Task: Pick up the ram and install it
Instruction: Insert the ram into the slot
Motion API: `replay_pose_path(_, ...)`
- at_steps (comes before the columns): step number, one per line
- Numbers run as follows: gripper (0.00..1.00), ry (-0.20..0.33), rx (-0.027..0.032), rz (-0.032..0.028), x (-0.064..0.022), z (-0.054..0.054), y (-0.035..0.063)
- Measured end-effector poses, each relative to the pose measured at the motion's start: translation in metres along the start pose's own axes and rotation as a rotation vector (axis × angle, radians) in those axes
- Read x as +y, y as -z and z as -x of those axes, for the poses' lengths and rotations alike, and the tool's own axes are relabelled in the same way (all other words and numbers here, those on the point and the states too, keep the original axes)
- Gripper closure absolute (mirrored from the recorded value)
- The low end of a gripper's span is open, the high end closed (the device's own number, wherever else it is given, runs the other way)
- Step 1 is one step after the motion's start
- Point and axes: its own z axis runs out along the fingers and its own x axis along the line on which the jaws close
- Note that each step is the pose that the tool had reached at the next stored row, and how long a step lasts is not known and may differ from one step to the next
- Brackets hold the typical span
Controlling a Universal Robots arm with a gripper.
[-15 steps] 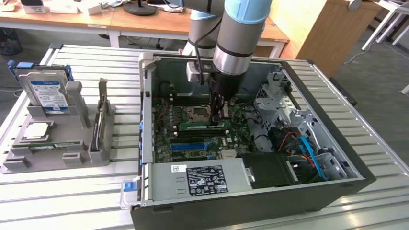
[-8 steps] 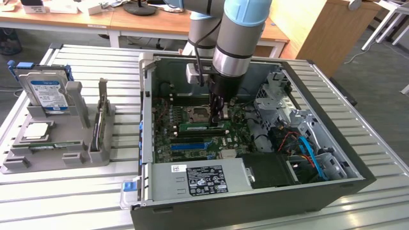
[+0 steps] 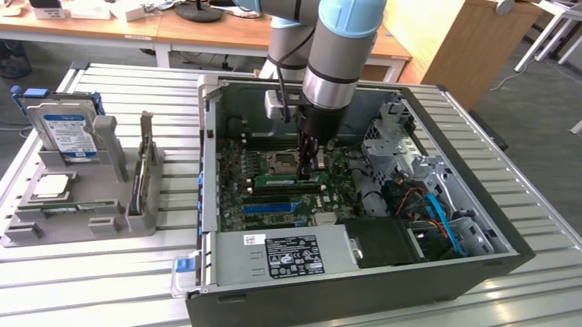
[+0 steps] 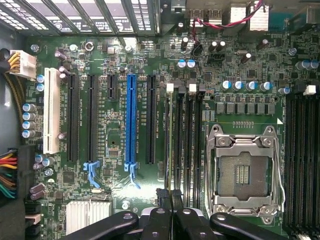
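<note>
The ram [image 3: 277,180], a slim green stick, stands on edge in a black slot of the motherboard [image 3: 238,204] inside the open PC case. My gripper [image 3: 315,165] hangs straight down over the stick's end on the exterior view's right. Whether it touches the stick I cannot tell. In the wrist view my gripper [image 4: 171,194] is shut, its black fingertips [image 4: 165,196] pressed together at one end of the long black memory slots [image 4: 182,135]. Nothing shows between the fingertips.
The case walls [image 3: 207,170] surround the motherboard. The empty processor socket [image 4: 243,172] lies beside the slots, with drive cage and cables [image 3: 437,211] nearby. A grey fixture [image 3: 136,211] outside holds a blue-labelled hard drive [image 3: 68,133], a silver chip [image 3: 53,185] and a green strip [image 3: 80,205].
</note>
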Motion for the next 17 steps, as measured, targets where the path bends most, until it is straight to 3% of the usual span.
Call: replay_pose_path(17, 0.88, 0.000, 0.0002, 0.0001, 0.0000, 0.0001, -0.0033)
